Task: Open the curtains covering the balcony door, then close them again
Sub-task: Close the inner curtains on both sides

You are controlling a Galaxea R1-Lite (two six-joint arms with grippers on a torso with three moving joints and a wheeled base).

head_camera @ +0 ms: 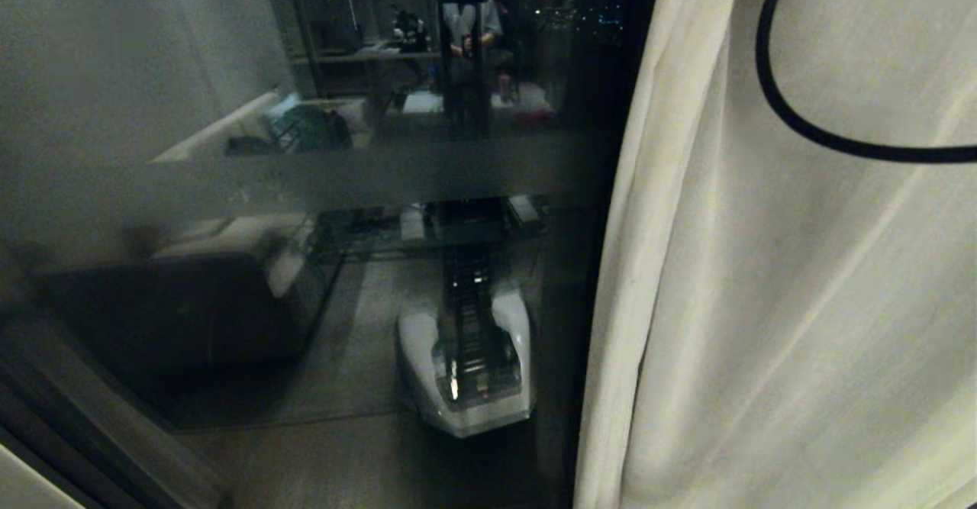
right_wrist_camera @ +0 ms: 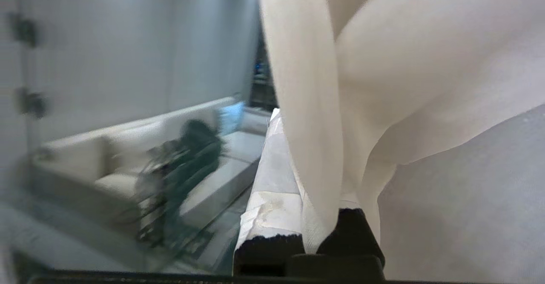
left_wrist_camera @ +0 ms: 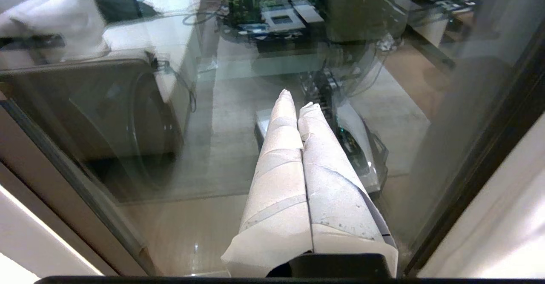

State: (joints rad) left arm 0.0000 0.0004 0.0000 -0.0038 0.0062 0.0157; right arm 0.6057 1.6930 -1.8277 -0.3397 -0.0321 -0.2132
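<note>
Cream curtains (head_camera: 786,280) fill the right half of your head view, their hemmed edge running down beside the dark balcony door (head_camera: 305,188), whose glass covers the left and centre. Your left wrist view shows the left gripper (left_wrist_camera: 296,97) pressed together, empty, mid-frame before the glass. Your right wrist view shows the right gripper (right_wrist_camera: 294,156) pinching a curtain fold at centre-bottom.

Head, both wrist cameras face balcony door (head_camera: 305,188) glass, close.

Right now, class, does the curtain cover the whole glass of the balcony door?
No; the curtain hangs at the right, leaving the balcony door glass bare.
</note>
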